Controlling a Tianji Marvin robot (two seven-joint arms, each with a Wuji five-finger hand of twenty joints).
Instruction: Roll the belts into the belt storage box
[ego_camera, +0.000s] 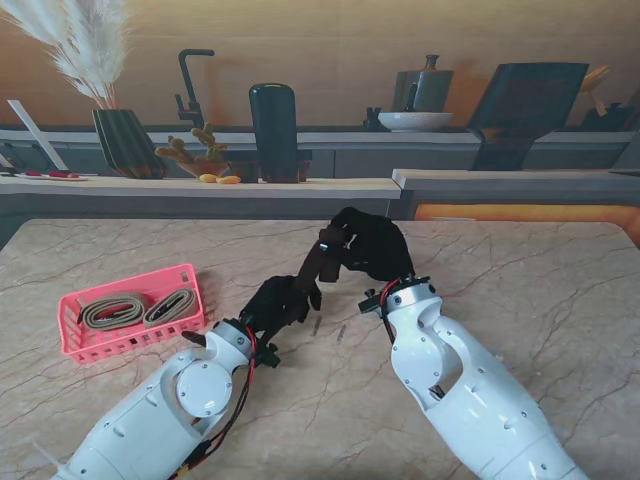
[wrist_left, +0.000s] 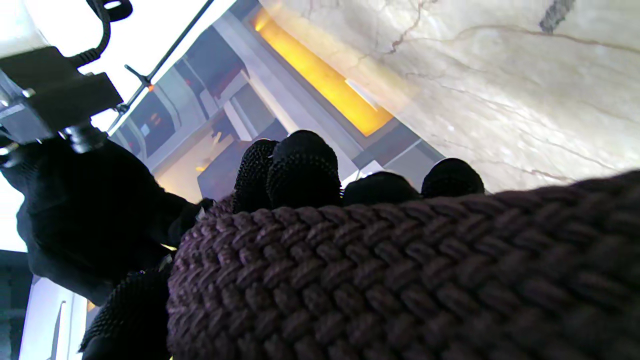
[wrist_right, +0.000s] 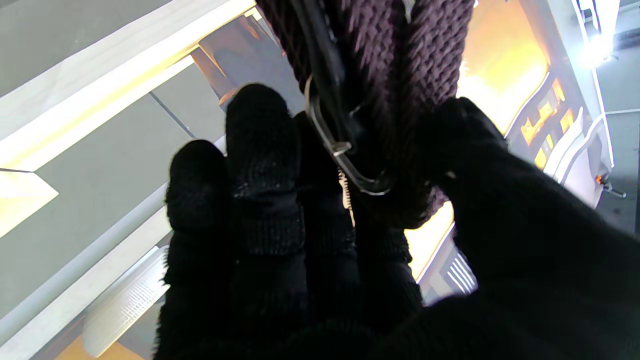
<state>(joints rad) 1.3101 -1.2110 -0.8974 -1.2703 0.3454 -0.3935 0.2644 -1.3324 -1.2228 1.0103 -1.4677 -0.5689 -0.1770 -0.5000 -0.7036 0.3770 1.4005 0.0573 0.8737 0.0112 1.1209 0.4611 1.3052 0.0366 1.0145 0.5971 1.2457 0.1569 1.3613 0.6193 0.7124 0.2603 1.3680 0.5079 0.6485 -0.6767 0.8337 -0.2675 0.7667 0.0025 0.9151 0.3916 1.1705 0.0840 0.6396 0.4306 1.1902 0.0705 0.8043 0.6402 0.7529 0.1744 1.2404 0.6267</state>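
A dark brown braided belt (ego_camera: 318, 262) stretches between both black-gloved hands above the table's middle. My left hand (ego_camera: 278, 302) is shut on its nearer end, and the weave (wrist_left: 400, 270) fills that wrist view with fingertips (wrist_left: 302, 170) curled over it. Farther from me, my right hand (ego_camera: 368, 243) is shut on the buckle end; the metal buckle (wrist_right: 345, 150) and belt (wrist_right: 390, 75) sit between thumb and fingers. The pink storage basket (ego_camera: 70, 330) stands at the left, holding two rolled tan belts (ego_camera: 140, 309).
The marble table (ego_camera: 520, 270) ends at a counter behind it carrying a dark vase with plumes (ego_camera: 125, 140), a cactus pot (ego_camera: 200, 155), a black cylinder (ego_camera: 273, 130) and a white bowl (ego_camera: 415, 121).
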